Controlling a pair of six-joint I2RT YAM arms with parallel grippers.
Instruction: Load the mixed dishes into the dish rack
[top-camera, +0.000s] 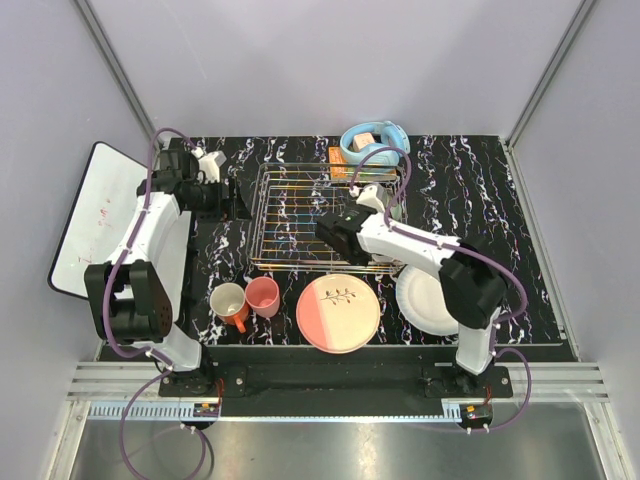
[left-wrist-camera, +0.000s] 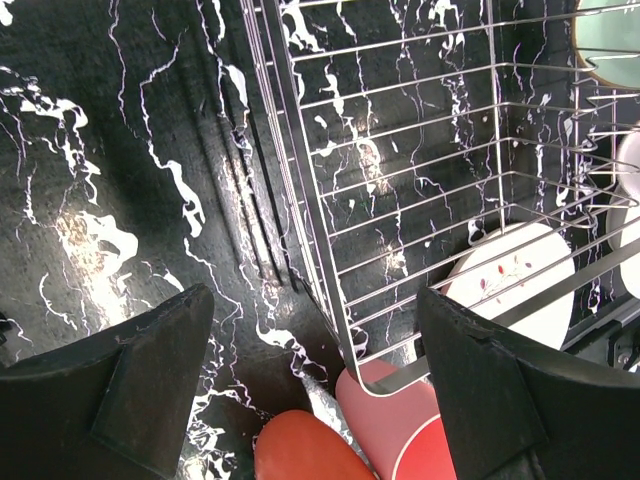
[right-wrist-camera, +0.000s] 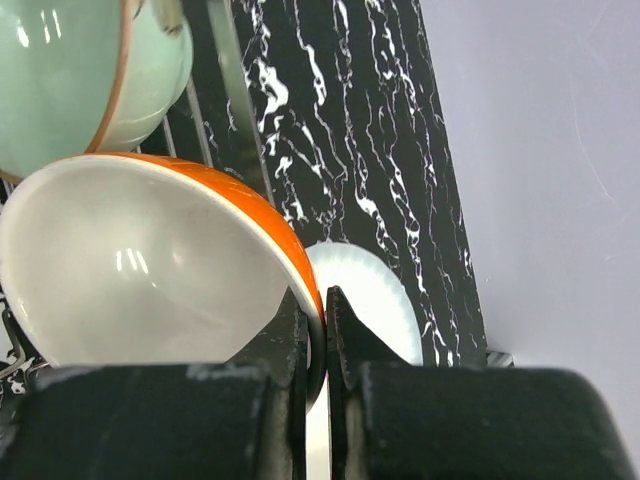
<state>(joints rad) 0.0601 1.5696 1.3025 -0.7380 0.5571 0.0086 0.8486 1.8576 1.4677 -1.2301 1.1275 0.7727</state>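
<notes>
Pinches the orange-outside white bowl (right-wrist-camera: 150, 260) by its rim in the clenched right gripper (right-wrist-camera: 318, 310), tilted beside the pale green bowl (right-wrist-camera: 70, 80) at the right edge of the dish rack (left-wrist-camera: 297, 170), likely to stack compactly. Holds the left gripper (left-wrist-camera: 315, 300) spread, empty, beside the middle of the rack's left side.

Orange-outside bowl (right-wrist-camera: 150, 260), green bowl (right-wrist-camera: 70, 80) at rack (top-camera: 295, 220); white plate (top-camera: 425, 300), pink-and-cream plate (top-camera: 338, 313), cup (top-camera: 263, 296), mug (top-camera: 228, 300) outside.

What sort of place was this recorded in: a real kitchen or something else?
Probably a lab test booth, not a kitchen: plain grey walls box in a black marbled table, with a dish rack staged between bolted-down robot arms.
</notes>
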